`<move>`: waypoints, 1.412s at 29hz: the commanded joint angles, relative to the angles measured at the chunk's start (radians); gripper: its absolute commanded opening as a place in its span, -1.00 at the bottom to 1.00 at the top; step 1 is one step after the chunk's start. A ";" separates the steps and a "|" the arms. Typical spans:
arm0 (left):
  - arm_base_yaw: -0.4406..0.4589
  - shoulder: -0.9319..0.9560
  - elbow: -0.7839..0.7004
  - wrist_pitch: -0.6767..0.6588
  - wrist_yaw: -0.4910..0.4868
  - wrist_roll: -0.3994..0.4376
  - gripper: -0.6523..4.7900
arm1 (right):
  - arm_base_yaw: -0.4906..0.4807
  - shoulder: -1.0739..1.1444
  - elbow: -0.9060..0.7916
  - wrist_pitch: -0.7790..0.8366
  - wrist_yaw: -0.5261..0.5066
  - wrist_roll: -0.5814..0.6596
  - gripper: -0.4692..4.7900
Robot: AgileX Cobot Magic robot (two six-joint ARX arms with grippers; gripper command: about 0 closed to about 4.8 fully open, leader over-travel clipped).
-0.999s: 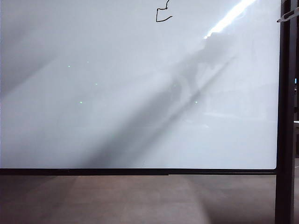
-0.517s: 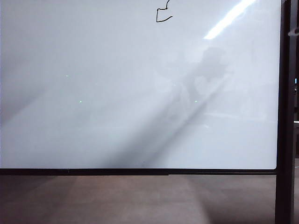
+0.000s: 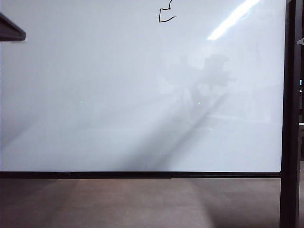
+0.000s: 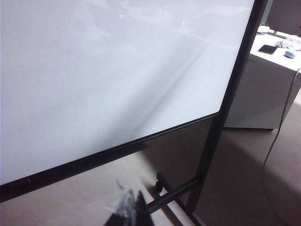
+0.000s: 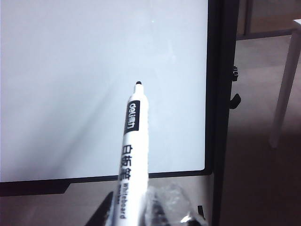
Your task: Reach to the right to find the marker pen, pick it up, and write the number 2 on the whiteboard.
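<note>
The whiteboard [image 3: 118, 95] fills the exterior view. Near its top edge sits a thin black angular mark, the number 2 [image 3: 166, 14]. In the right wrist view my right gripper [image 5: 131, 213] is shut on the marker pen [image 5: 131, 141], a white barrel with black lettering. The pen's dark tip [image 5: 138, 83] points at the whiteboard [image 5: 94, 70], low down near its right post. My left gripper [image 4: 132, 210] shows only its fingertips, pressed together with nothing between them, below the lower frame of the whiteboard [image 4: 117, 70]. A dark piece [image 3: 10, 29] at the exterior view's left edge seems to be my left arm.
The board's black post [image 3: 289, 114] runs down the right side, with a brown floor [image 3: 142, 204] below. Its foot bar and caster [image 4: 161, 181] lie near my left gripper. A white cabinet [image 4: 263, 94] with small items and a cable [image 4: 277, 141] stands beyond. A white table leg [image 5: 284, 94] is right of the post.
A grey bit at the exterior view's right edge has dropped lower. A dark piece has come in at the top left edge. The shadows on the board have shifted and faded.
</note>
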 commanded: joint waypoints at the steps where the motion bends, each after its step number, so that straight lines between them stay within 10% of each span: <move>1: 0.002 -0.035 -0.020 0.016 -0.003 -0.006 -0.78 | 0.001 -0.003 0.003 0.021 -0.002 0.004 -0.65; 26: 0.030 -0.288 -0.202 0.027 -0.050 -0.003 -0.78 | 0.001 -0.002 0.003 0.021 0.000 0.003 -0.65; 41: 0.491 -0.288 -0.214 0.034 0.024 -0.006 -0.78 | 0.001 -0.003 0.003 0.021 -0.001 0.003 -0.65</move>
